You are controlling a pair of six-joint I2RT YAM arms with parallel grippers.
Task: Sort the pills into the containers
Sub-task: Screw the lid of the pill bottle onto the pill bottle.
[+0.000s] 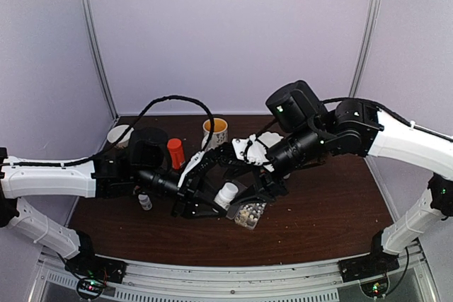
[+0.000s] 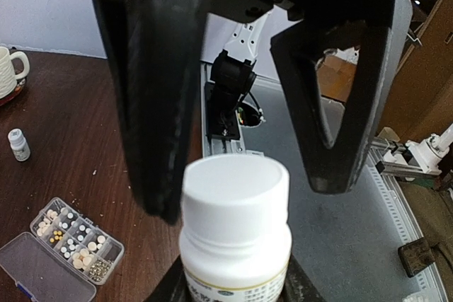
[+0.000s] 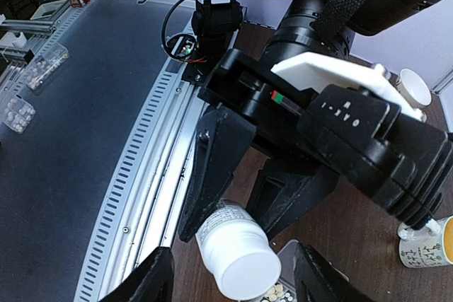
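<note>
Matte black fingers of the left gripper pinch a smooth white cylindrical bottle; the right gripper spreads wide.

One large white bottle; one small white bottle; one orange bottle; one mug; one white cup; one pill box; pills too many to count.

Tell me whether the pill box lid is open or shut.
Open. The clear lid lies flat on the table beside the pill box, leaving its pills uncovered.
</note>
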